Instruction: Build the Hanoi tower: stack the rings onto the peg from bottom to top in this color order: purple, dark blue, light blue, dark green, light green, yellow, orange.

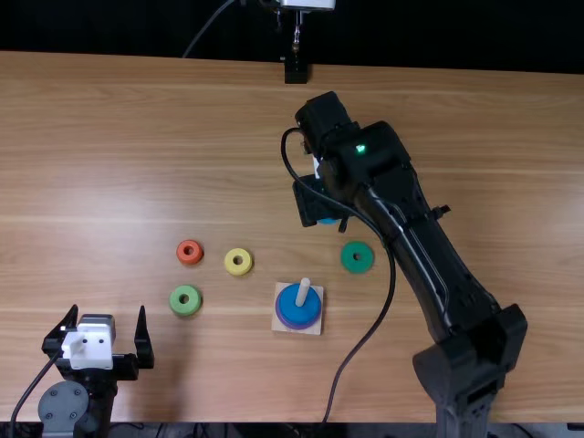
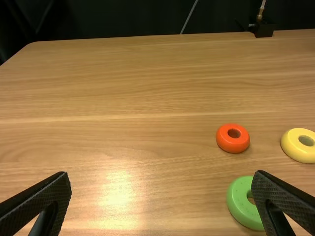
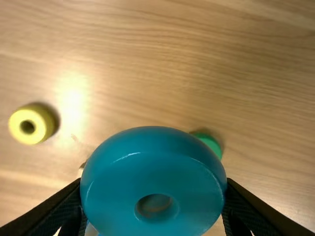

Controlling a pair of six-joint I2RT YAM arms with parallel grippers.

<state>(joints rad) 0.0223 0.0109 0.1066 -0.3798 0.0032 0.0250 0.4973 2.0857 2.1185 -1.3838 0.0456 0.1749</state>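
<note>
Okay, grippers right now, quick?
Left gripper: open, empty.
Right gripper: closed on the light blue ring.

Wooden table (image 1: 137, 137); 1 black mount (image 1: 297, 71), far edge; dark backdrop (image 1: 109, 26).

From above, the right gripper (image 1: 310, 201) mostly hides the glossy light blue ring (image 1: 327, 221); the left wrist view's edge clips the glossy yellow ring (image 2: 294, 148).

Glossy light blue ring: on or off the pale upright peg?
Off. The light blue ring is clamped in the right gripper, farther up the top view than the peg.
</note>
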